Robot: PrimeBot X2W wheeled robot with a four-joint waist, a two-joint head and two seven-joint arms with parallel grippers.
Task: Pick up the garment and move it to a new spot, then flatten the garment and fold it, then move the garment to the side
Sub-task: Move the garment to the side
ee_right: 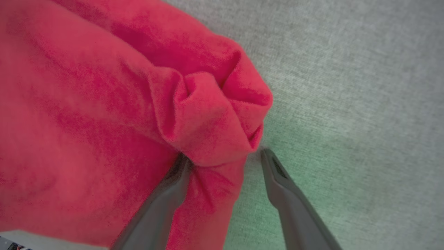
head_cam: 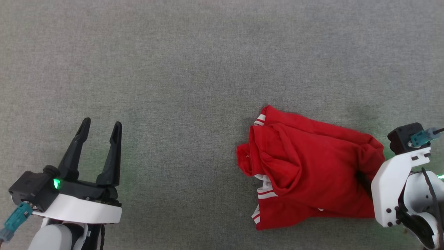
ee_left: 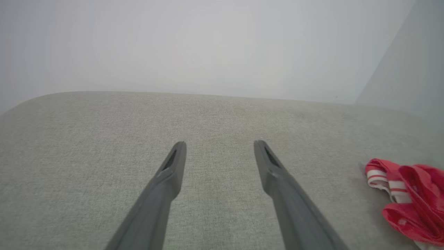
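Observation:
The garment point(head_cam: 312, 166) is a red jersey with red-and-white striped trim. It lies loosely folded in a rough bundle on the grey surface, right of centre. My right gripper point(ee_right: 223, 154) is at the bundle's right end, open, with a bunched red fold point(ee_right: 208, 121) between its fingers. The tip of one finger is tucked under that fold, and the other finger point(ee_right: 277, 180) rests on bare surface. In the head view the white right wrist point(head_cam: 399, 187) covers most of those fingers. My left gripper point(head_cam: 102, 123) is open and holds nothing at the lower left, far from the garment. The garment's striped edge point(ee_left: 412, 194) shows at the right of the left wrist view, beyond the open gripper point(ee_left: 220, 144).
The grey fabric-covered surface point(head_cam: 173, 69) stretches wide around the garment. In the left wrist view its far edge point(ee_left: 208, 94) curves down at the left, with a pale wall behind.

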